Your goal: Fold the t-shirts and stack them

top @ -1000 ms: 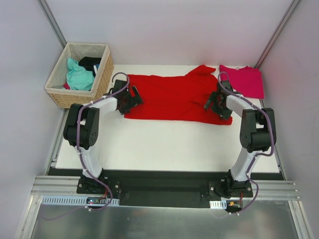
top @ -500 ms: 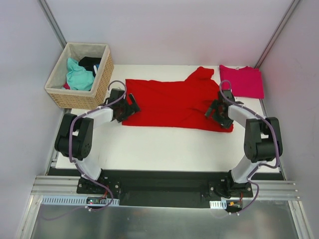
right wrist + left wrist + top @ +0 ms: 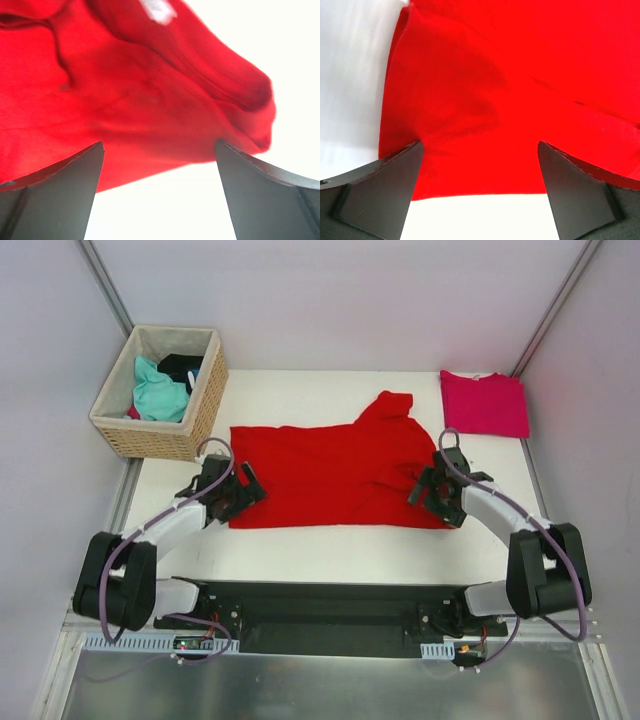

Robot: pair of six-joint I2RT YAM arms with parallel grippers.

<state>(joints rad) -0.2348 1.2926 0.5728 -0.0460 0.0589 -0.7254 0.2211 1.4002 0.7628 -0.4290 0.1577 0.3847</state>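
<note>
We're counting two shirts: the red one (image 3: pixel 330 475) is lying spread mid-table and the pink one (image 3: pixel 483 403) is sitting flat at the far right corner. The left gripper (image 3: pixel 240 492) and right gripper (image 3: pixel 430 490) are both gaping wide, pinching nothing, at the red one's near corners. It's looking soft, light and floppy, so we're thinking pinch those corners.

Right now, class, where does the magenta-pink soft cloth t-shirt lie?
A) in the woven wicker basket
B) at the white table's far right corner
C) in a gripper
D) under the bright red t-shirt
B: the magenta-pink soft cloth t-shirt lies flat at the white table's far right corner, apart from the bright red t-shirt.
</note>
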